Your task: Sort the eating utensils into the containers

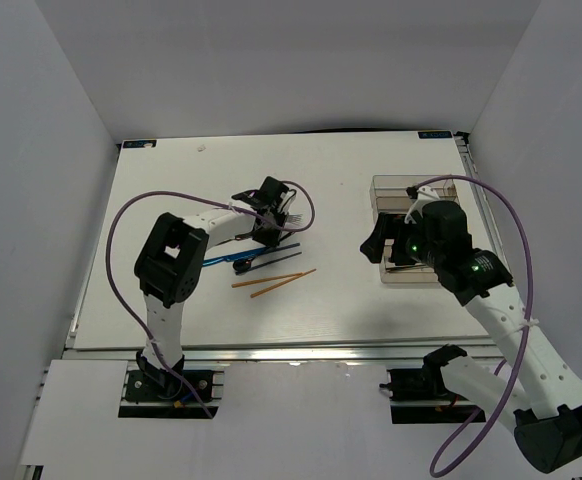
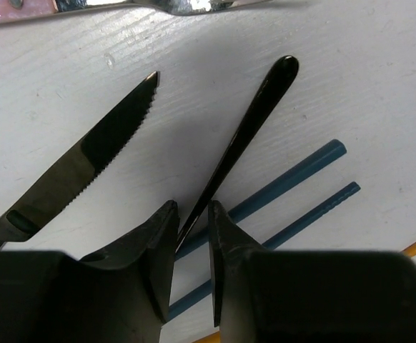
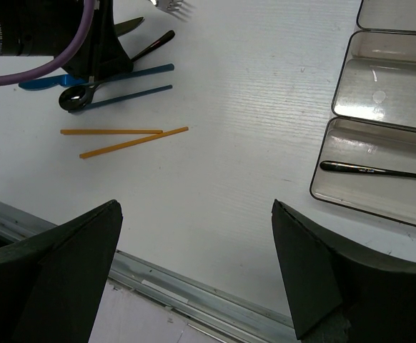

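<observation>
Left wrist view: left pincer (image 2: 192, 212) narrowly spread, fingers (image 2: 158, 246) just either side of the black spoon (image 2: 254, 118) handle.

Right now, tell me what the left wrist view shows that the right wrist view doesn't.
Only left wrist: the left gripper with its jaws either side of the black spoon handle, and the black knife with its serrated edge. Only right wrist: the tray with a black utensil in one compartment, and the right gripper wide open. Both: the spoon, the knife, the blue chopsticks.
</observation>
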You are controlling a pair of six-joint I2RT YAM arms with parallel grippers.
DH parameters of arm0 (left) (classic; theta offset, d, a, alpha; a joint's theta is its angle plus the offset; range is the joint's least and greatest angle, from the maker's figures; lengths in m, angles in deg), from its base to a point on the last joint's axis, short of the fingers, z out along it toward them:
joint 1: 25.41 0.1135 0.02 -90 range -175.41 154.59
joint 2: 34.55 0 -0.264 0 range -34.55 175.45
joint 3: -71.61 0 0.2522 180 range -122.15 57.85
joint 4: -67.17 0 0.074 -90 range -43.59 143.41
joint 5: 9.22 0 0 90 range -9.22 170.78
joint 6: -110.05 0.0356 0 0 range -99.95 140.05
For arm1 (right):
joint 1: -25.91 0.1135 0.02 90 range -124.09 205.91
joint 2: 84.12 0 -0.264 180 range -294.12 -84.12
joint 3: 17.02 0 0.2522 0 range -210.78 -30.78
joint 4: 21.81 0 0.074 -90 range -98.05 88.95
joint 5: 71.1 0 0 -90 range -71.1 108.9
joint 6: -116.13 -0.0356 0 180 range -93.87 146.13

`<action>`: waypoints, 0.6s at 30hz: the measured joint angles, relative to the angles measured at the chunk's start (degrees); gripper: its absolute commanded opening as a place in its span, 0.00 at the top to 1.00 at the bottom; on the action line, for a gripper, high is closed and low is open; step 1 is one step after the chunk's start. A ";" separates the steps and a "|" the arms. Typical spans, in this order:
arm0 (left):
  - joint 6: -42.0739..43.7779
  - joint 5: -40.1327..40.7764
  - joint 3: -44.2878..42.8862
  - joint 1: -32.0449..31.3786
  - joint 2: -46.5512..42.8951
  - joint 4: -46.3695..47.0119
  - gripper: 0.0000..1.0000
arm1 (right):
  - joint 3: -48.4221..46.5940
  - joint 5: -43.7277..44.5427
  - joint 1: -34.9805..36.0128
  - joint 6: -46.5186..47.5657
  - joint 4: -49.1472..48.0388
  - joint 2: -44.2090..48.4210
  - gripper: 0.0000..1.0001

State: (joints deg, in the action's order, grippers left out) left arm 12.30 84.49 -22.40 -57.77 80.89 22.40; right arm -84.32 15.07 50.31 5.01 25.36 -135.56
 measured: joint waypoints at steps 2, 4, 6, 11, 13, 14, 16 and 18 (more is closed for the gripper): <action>-0.02 0.00 -0.09 0.07 0.33 0.31 0.68 | 0.00 0.07 0.00 0.13 0.02 0.26 0.11; -0.04 0.00 -0.09 0.22 0.42 0.57 0.71 | 0.00 0.07 0.00 0.17 0.04 0.46 0.11; -0.04 0.00 -0.09 0.33 0.48 0.74 0.74 | 0.00 0.07 0.00 0.20 0.04 0.52 0.11; -0.24 0.00 -0.09 0.37 0.55 1.16 0.88 | 0.00 0.07 0.00 0.20 0.04 0.55 0.11; -0.42 0.02 -0.09 0.39 0.55 1.27 0.97 | 0.00 0.07 0.00 0.17 0.04 0.68 0.11; -0.33 -0.02 -0.09 0.42 0.55 1.31 0.98 | 0.00 0.04 0.02 0.17 0.07 0.79 0.11; -0.20 -0.02 -0.15 0.42 0.55 1.22 1.00 | 0.00 0.04 0.00 0.17 0.07 1.09 0.11; -0.22 0.02 -0.31 0.42 0.55 1.03 1.00 | 0.00 0.04 0.00 0.15 0.07 1.42 0.11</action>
State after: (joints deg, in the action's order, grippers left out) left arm 12.08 84.51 -22.71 -57.35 81.44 23.43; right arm -84.32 15.11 50.31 5.16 25.42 -134.14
